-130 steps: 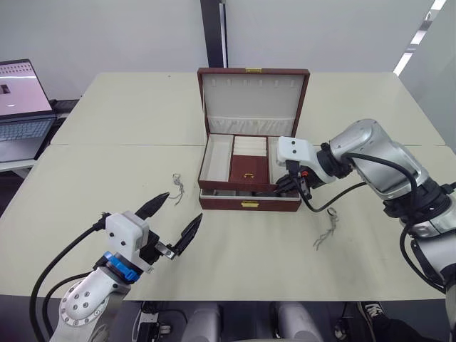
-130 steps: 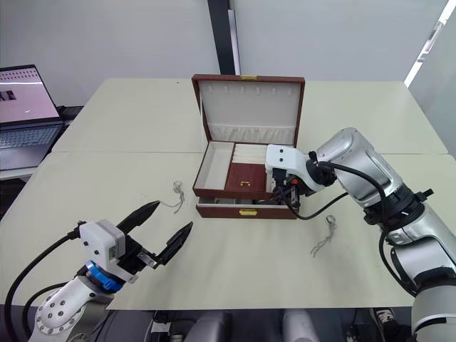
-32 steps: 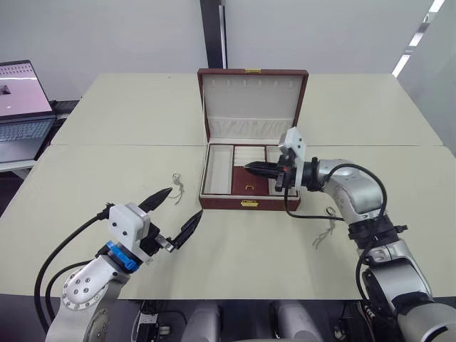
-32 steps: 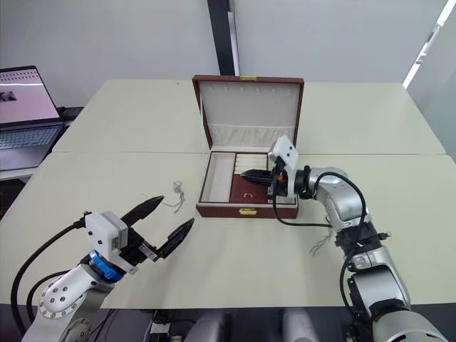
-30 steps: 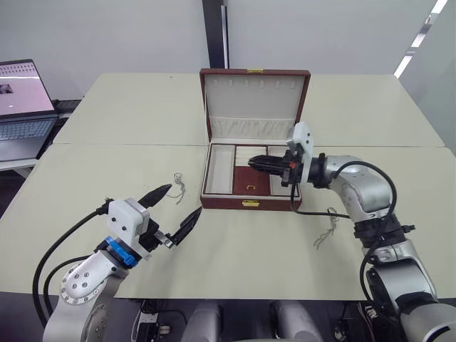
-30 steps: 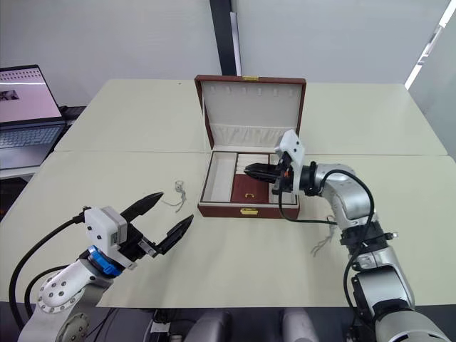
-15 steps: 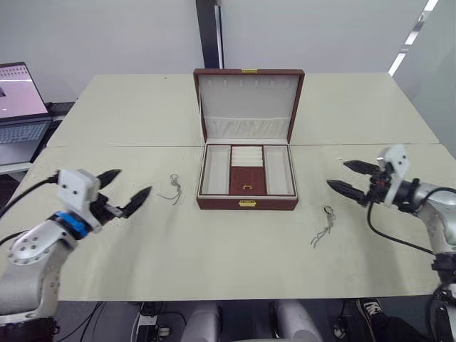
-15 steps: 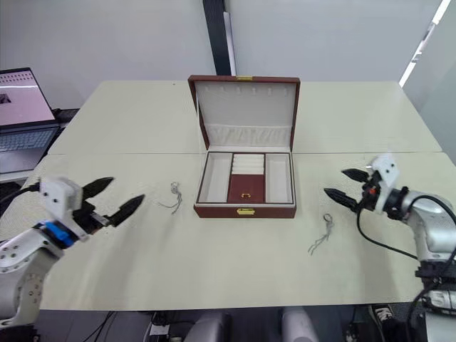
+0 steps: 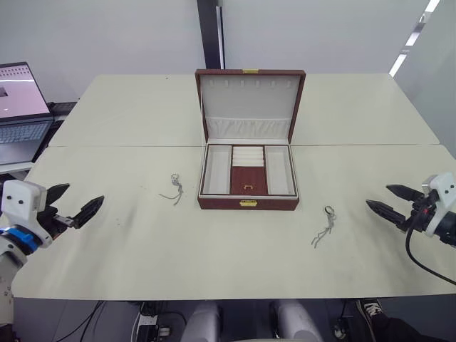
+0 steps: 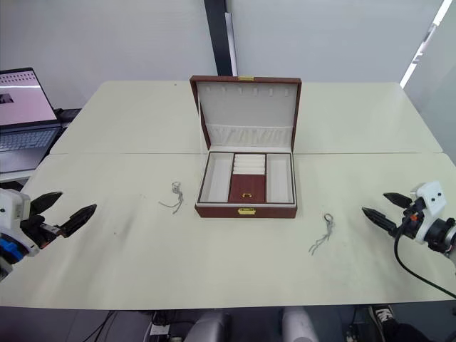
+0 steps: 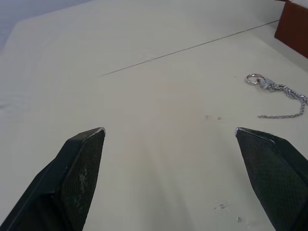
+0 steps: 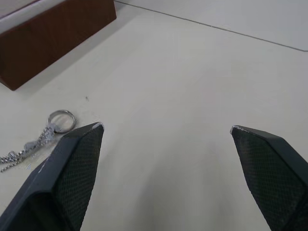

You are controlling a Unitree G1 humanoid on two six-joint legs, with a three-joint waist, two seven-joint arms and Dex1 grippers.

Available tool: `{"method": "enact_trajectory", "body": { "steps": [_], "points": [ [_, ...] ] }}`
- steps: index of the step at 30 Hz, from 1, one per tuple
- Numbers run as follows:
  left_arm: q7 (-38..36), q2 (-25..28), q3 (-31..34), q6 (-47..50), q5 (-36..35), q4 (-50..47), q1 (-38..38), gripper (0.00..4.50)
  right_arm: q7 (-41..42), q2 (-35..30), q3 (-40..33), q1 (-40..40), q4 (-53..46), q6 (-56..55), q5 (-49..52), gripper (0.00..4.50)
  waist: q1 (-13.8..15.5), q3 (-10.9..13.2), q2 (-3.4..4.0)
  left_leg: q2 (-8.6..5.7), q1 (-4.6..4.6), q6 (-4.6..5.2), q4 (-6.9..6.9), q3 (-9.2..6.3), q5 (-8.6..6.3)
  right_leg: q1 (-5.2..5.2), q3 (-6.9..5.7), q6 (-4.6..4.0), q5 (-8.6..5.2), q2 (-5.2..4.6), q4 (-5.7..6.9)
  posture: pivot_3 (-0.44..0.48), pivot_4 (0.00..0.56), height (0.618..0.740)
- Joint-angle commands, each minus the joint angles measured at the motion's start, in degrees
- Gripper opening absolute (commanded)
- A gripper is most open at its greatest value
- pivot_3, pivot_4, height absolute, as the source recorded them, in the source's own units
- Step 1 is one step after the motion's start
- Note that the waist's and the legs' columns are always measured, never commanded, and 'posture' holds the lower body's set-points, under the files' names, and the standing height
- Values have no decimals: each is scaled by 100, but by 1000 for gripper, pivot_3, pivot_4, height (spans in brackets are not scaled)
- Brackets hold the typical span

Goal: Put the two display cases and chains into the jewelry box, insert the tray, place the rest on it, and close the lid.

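- Head views: reddish-brown wooden jewelry box (image 9: 247,203) sits mid-table, its hinged cream-lined lid (image 9: 249,104) standing upright and open.
- Shallow reddish-brown tray (image 9: 249,171) with brown centre panel and small gold handle is seated inside the box, side compartments look bare.
- One thin silvery chain (image 9: 173,189) lies on the cream table (image 9: 228,242) left of the box, another thin silvery chain with a ring (image 9: 324,226) lies right of the box; both apart from the box.
- Left gripper (image 9: 74,203) hovers at far left table edge, jaws spread, holding nothing.
- Right gripper (image 9: 390,199) hovers at far right edge, jaws spread, holding nothing.
- Open laptop (image 9: 20,110) on a side desk at far left.
- Left wrist view: black fingers (image 11: 77,168) wide apart over bare table, left chain ahead, box corner beyond it.
- Right wrist view: black fingers (image 12: 72,163) wide apart, ringed chain near one tip, box side beyond.
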Motion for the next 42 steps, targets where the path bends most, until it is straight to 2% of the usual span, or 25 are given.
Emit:
{"method": "enact_trajectory", "body": {
  "steps": [1, 13, 21, 27, 32, 35, 42],
  "points": [
    [-64, 69, 176, -110, 17, 49, 59, 4500, -69, -31, -187, 16, 96, -303, -23, 4486, -8, 0, 0, 0, 1, 0, 0, 2, 0, 0, 2, 0, 0, 0, 0, 0, 150, 740],
    [-93, -40, 165, -156, 41, 104, 198, 4500, -209, 14, -119, -123, 362, -562, -39, 4486, -4, 0, 0, 1, 2, 0, 0, 1, 0, 1, 1, 0, 0, 0, 1, 0, 150, 740],
    [30, -190, 62, -85, 49, -18, 148, 4500, -50, 12, -93, -132, -29, -222, 236, 4486, -6, 0, 1, 2, 2, 0, 0, 2, 0, 1, 2, 0, 0, 0, 1, 0, 150, 740],
    [688, -784, -94, 37, -14, -434, -215, 4500, 125, 13, 226, -318, -1425, 627, 909, 4486, -3, -1, 1, 2, 0, 0, 9, -3, 0, 3, 2, 4, 2, -1, 2, 0, 150, 740],
    [1360, -1333, -527, 290, 120, -1061, -445, 4500, 186, 53, 609, -469, -2655, 1092, 1412, 4486, 17, -5, -6, 1, -5, -1, 13, -12, 0, 3, -6, 5, 3, -2, 1, 0, 150, 740],
    [1650, -1517, -761, 368, 240, -1278, -544, 4500, 221, 58, 759, -451, -2957, 1109, 1464, 4486, 25, -8, -13, -1, -8, -1, 13, -13, 0, 4, -7, 5, 3, -2, -2, 0, 150, 740],
    [2538, -2458, -1695, 787, 446, -2123, -721, 4500, 174, 61, 1065, -580, -3346, 1137, 1518, 4486, 40, -9, -15, -7, -8, -1, 21, -11, 0, 8, -4, 12, 7, -5, -4, 0, 150, 740]
  ]
}}
